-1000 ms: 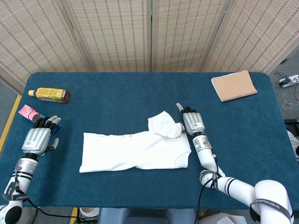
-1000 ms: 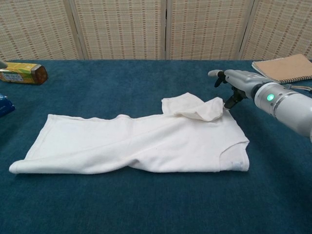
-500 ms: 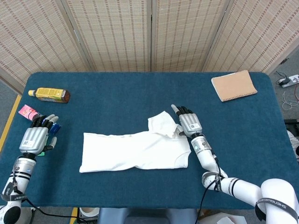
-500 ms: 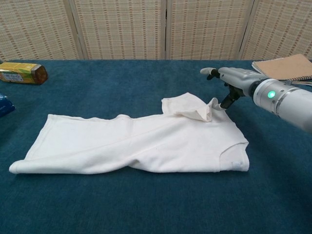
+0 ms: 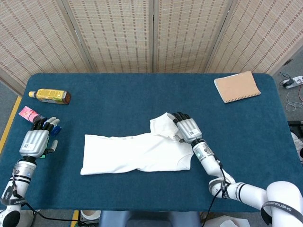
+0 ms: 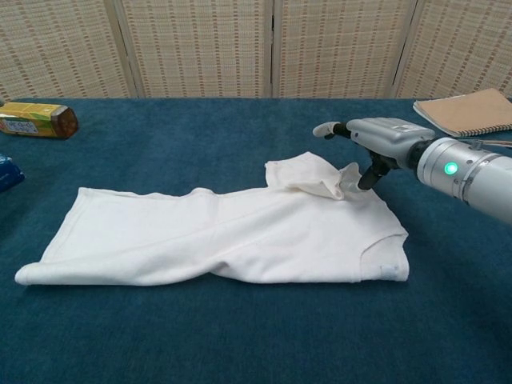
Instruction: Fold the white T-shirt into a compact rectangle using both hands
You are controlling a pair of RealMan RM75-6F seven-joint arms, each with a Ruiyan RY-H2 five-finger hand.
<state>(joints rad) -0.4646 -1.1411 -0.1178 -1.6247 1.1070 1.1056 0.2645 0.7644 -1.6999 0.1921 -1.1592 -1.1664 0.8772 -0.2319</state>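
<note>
Right hand point(image 5: 188, 128) touching sleeve point(image 6: 308, 177) of white T-shirt point(image 5: 135, 153).

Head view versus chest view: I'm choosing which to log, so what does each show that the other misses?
Only the head view shows the left hand, open above the table left of the T-shirt, and a pink packet. Only the chest view shows the right hand's thumb pressing the raised sleeve. Both show the T-shirt, right hand, bottle and notebook.

The T-shirt point(image 5: 137, 152) is white. The tabletop point(image 5: 118, 97) is dark blue. The notebook point(image 5: 236, 86) is tan. The bottle point(image 5: 49, 96) is yellow and brown.
</note>
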